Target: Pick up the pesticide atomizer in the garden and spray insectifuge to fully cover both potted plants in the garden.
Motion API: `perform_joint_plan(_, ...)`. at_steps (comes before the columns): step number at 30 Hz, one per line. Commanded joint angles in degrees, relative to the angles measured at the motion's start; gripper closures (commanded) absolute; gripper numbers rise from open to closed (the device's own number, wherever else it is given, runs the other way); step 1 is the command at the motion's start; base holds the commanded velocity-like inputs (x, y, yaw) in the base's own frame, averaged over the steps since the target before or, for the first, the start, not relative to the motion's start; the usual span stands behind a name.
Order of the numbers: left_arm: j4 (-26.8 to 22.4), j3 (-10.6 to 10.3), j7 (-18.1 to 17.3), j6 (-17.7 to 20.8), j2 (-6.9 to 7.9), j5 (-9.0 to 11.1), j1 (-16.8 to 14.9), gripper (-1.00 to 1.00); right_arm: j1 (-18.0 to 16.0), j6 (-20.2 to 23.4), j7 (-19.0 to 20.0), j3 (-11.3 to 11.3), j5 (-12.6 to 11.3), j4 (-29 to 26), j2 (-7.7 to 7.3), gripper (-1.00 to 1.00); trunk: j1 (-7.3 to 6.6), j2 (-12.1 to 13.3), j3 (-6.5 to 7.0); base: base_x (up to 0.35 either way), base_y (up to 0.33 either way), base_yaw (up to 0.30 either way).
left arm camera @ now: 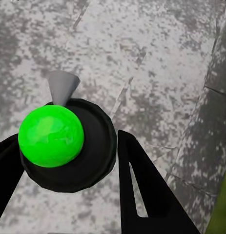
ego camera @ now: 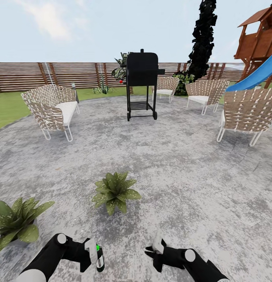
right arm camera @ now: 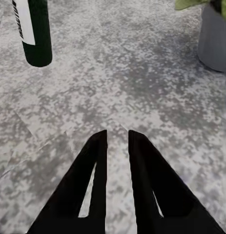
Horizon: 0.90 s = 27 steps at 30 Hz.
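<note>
Bottom left of the head frame: left claw [ego camera: 93,254] clamped on the spray bottle [ego camera: 99,258], held upright above the patio [ego camera: 182,164]. Bottom right: right claw [ego camera: 157,246] with fingers nearly together, holding nothing. One potted plant [ego camera: 114,192] sits at centre bottom just ahead of both claws, second potted plant [ego camera: 16,223] at the left edge. Black grill [ego camera: 142,84] upper centre.
</note>
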Motion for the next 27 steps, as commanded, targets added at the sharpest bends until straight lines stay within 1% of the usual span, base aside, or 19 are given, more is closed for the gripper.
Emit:
perform_joint_plan(1,-0.03,0.21,0.4,-0.58,-0.24,-0.57,-0.04,1.0,-0.02,-0.3,-0.14,0.1,0.98,-0.7,0.1,1.0,-0.01,-0.02,-0.05,0.0,0.0,0.0)
perform_joint_plan(2,-0.03,0.07,0.96,-0.55,-0.54,-0.6,-0.04,1.0,-0.02,-0.27,-0.13,0.13,1.77,-1.14,0.24,1.0,-0.01,-0.02,-0.05,0.0,0.0,0.0)
perform_joint_plan(4,-0.02,-0.17,1.55,-0.41,-1.32,-0.62,-0.04,1.0,-0.02,-0.23,-0.14,0.18,4.52,-1.61,0.83,1.0,-0.01,-0.02,-0.05,0.0,0.0,0.0)
perform_joint_plan(6,-0.02,-0.26,1.67,-0.34,-2.38,-0.85,-0.05,1.0,-0.02,-0.22,-0.11,0.2,6.73,-1.69,2.11,1.0,-0.01,-0.02,-0.05,0.0,0.0,0.0)
perform_joint_plan(8,-0.02,-0.35,1.94,-0.35,-3.54,-1.17,-0.04,1.0,-0.02,-0.22,-0.13,0.21,7.67,-1.73,3.56,1.0,-0.01,-0.02,-0.05,0.0,0.0,0.0)
perform_joint_plan(11,-0.02,-0.4,2.17,-0.41,-4.33,-1.23,-0.04,1.0,-0.05,-0.22,-0.12,0.21,7.96,-2.39,4.99,1.0,-0.01,-0.02,-0.05,0.0,0.0,0.0)
perform_joint_plan(15,0.34,-0.45,3.14,-0.72,-4.54,-1.22,-0.04,1.0,-0.1,-0.22,-0.05,0.21,7.98,-3.66,6.21,1.0,-0.01,-0.02,-0.05,0.0,0.0,0.0)
perform_joint_plan(18,1.1,-0.47,3.2,-2.03,-5.27,-1.24,-0.04,1.0,-0.11,-0.22,-0.05,0.21,7.98,-3.82,6.77,1.0,-0.01,-0.02,-0.05,0.0,0.0,0.0)
perform_joint_plan(21,1.21,-0.47,3.2,-2.74,-5.5,-1.22,-0.04,1.0,-0.11,-0.22,-0.05,0.21,7.98,-3.87,7.61,1.0,-0.01,-0.02,-0.05,0.0,0.0,0.0)
perform_joint_plan(23,1.27,-0.47,3.21,-4.12,-5.85,-1.17,-0.04,1.0,-0.11,-0.22,-0.05,0.21,7.98,-4.05,8.03,1.0,-0.01,-0.02,-0.05,0.0,0.0,0.0)
perform_joint_plan(27,1.35,-0.47,2.82,-5.43,-6.22,-1.15,0.05,1.0,-0.11,-0.22,-0.05,0.21,8.0,-4.17,8.2,1.0,-0.01,-0.02,-0.05,0.0,0.0,0.0)
